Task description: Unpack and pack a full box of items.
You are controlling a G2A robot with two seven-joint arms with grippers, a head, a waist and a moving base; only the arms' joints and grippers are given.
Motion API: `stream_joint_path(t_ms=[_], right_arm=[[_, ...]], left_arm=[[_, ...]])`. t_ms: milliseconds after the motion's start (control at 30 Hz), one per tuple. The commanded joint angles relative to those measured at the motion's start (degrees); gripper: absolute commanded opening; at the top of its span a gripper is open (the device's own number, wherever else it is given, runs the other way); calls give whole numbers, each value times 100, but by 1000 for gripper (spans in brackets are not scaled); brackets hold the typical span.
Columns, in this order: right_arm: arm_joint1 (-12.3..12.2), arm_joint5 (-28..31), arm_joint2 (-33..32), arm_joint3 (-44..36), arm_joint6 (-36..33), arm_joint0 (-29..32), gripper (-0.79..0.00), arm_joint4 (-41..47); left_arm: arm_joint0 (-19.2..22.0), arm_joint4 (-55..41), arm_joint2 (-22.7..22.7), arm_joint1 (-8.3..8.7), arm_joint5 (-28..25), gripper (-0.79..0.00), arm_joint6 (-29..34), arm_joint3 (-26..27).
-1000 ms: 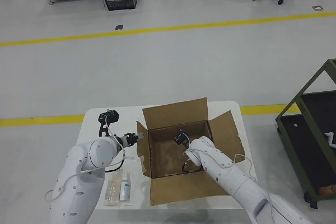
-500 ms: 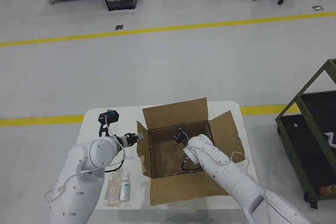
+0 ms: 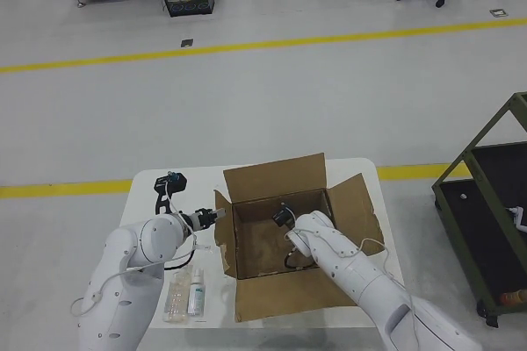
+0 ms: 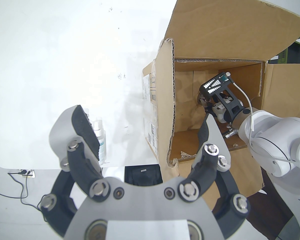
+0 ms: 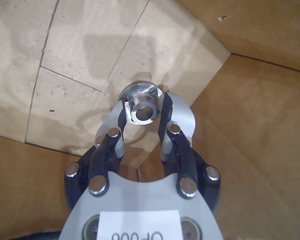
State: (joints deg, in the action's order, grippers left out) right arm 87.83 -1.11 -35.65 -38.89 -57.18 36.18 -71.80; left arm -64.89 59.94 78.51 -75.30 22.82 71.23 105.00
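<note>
An open cardboard box stands on the white table. Inside it, my right gripper points down at the box floor, part open around a small metal flange's collar. The left wrist view shows that same gripper with the flange near the box's far wall. My left gripper is open and holds nothing. It hangs just outside the box's left wall, low over the table, and shows from above as the left gripper.
Two small bottles lie side by side near the table's front left edge, one clear and one white with teal; the left wrist view shows a bottle. A green metal cart stands on the floor to the right.
My right arm has barely moved inside the box. The left arm and the bottles have not moved.
</note>
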Motion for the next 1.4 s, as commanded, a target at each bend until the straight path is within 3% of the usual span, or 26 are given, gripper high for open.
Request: stream_joint_path(t_ms=[0,300,433,933,1367], right_arm=[[19,13,-8,42,13,-7,-453,0],[105,84,-55,220,82,-37,-616,-5],[137,116,-81,258,131,-32,-785,2],[127,630,-379,-148,620,136,-785,274],[-14,437,-729,-802,682,334,-785,52]], left_arm=[[0,0,0,0,0,0,0,0],[0,0,0,0,0,0,0,0],[0,0,0,0,0,0,0,0],[0,0,0,0,0,0,0,0],[0,0,0,0,0,0,0,0]])
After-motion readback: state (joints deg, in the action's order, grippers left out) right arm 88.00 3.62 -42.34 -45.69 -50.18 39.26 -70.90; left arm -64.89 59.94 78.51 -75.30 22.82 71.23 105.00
